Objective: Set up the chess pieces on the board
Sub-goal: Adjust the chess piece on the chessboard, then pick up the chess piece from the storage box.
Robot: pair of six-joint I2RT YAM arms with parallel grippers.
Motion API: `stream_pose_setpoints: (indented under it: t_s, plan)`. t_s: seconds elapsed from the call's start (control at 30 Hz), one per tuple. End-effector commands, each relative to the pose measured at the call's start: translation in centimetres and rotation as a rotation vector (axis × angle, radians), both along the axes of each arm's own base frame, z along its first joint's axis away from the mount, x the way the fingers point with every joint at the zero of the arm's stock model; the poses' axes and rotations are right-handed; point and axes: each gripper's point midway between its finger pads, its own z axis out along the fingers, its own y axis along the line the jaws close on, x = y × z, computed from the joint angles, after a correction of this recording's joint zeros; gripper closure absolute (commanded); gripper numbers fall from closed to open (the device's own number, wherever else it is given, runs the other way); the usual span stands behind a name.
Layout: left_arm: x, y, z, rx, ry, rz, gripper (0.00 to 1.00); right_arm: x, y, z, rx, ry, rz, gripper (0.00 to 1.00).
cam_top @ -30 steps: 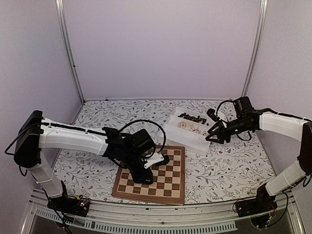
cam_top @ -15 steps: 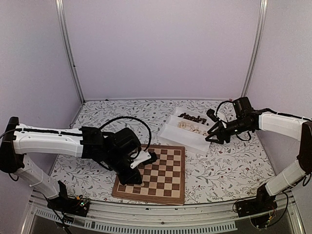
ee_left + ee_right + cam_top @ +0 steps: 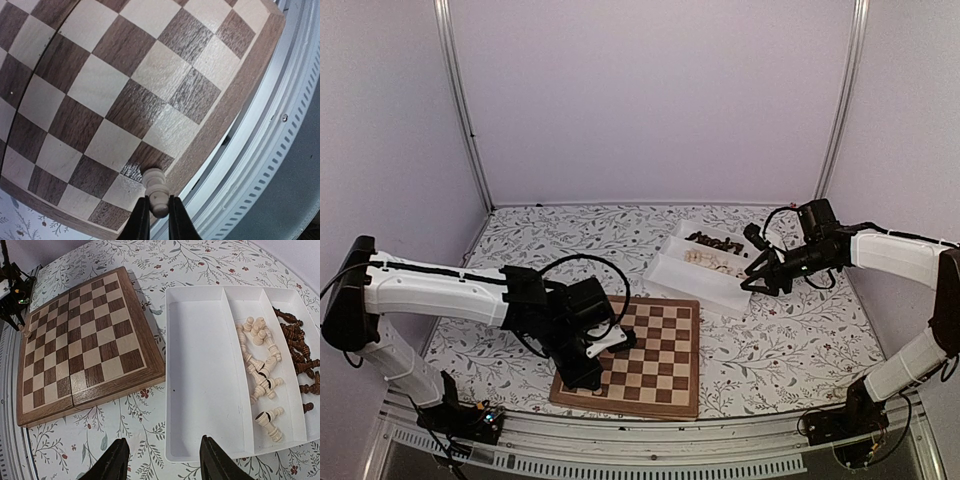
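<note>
From above, one board (image 3: 650,355) lies at 6 o'clock on the flowered surface (image 3: 800,340), its 9 o'clock edge partly covered by the left pincer (image 3: 620,340), whose load is too small to make out here. One white tray (image 3: 672,262) sits at the board's 1 o'clock, and the right pincer (image 3: 752,283) hangs just beside the tray's 3 o'clock end. The left wrist camera shows the left pincer (image 3: 159,212) closed narrow on a single cream piece (image 3: 154,179) over the edge row of the board (image 3: 100,100), next to the brown border; whether its base touches the wood cannot be told, and the finger bases are cut off at 6 o'clock. The right wrist camera shows the right pincer (image 3: 165,460) half spread with nothing between its fingers, poised over the tray's (image 3: 200,365) near rim. Cream pieces (image 3: 260,370) lie tangled in the middle compartment, too heaped for a sure count; dark pieces (image 3: 300,350) at 3 o'clock are cut by the frame. The board (image 3: 85,340) shows all eight rows.
</note>
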Motion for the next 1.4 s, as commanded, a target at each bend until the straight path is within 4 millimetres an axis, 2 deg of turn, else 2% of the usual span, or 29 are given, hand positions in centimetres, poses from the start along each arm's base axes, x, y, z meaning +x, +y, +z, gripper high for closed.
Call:
stream_pose_setpoints:
  t_s: [0.0,0.63,0.83,0.97,1.07,1.13,1.23,1.3,1.37]
  plan:
    - [-0.2,-0.3,0.2,0.004,-0.01,-0.009,0.87,-0.3,0.2,-0.1,0.007,0.006,0.015,0.49]
    - [0.0,-0.8,-0.3,-0.005,-0.028,-0.021,0.83,-0.3,0.2,-0.6,0.001,0.022,0.018,0.49]
    - [-0.1,-0.6,-0.1,0.012,-0.036,-0.018,0.61,-0.3,0.2,-0.5,0.006,0.026,0.02,0.48]
    - [0.8,-0.9,2.3,0.003,-0.091,-0.02,0.49,0.0,0.7,1.1,0.035,0.027,0.025,0.48]
    - [3.1,-1.8,6.4,-0.041,-0.221,-0.032,0.45,0.9,0.9,3.4,0.044,0.002,0.017,0.47]
    - [5.7,-2.8,9.6,-0.089,-0.355,-0.024,0.39,2.1,0.9,4.9,0.034,-0.028,0.0,0.46]
    - [11.4,-3.9,13.8,-0.15,-0.58,0.05,0.28,4.4,1.0,6.9,0.011,-0.051,-0.037,0.46]
    - [15.7,-4.2,16.0,-0.191,-0.694,0.118,0.25,6.4,0.9,6.7,-0.014,-0.033,-0.094,0.47]
    - [20.7,-3.8,17.8,-0.25,-0.792,0.241,0.25,8.1,0.8,5.5,-0.036,-0.006,-0.138,0.48]
